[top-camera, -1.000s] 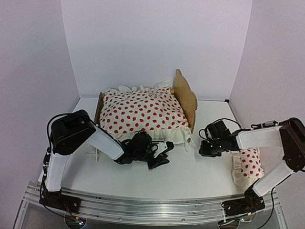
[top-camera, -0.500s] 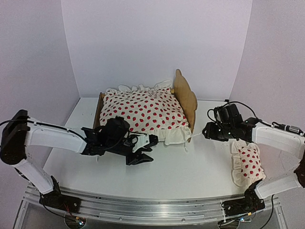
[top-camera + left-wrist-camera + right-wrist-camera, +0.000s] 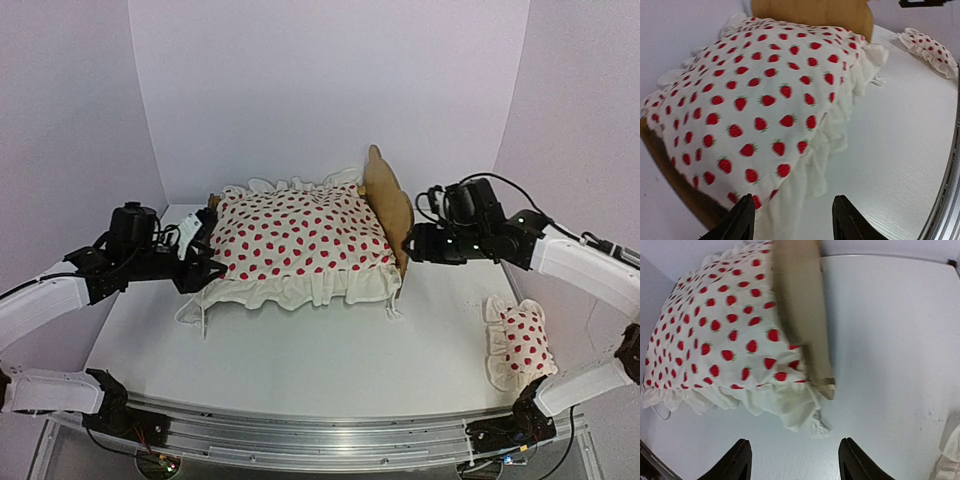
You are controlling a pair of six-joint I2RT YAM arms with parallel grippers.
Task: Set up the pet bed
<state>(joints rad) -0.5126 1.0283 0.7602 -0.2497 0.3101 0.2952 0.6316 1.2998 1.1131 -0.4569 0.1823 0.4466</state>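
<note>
White table (image 3: 300,370) w/ plywood pet bed (image 3: 388,205)

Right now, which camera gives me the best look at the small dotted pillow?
Top external: the pillow lies whole on the table, right of the pet bed. Left wrist shows it far off in the upper right corner, blurred. Right wrist catches only a white ruffle sliver at its lower right edge.

1 pet bed (image 3: 388,205) | 1 duvet (image 3: 295,235) | 1 pillow (image 3: 522,340) | 2 hands — left hand (image 3: 790,215), right hand (image 3: 792,460)
</note>
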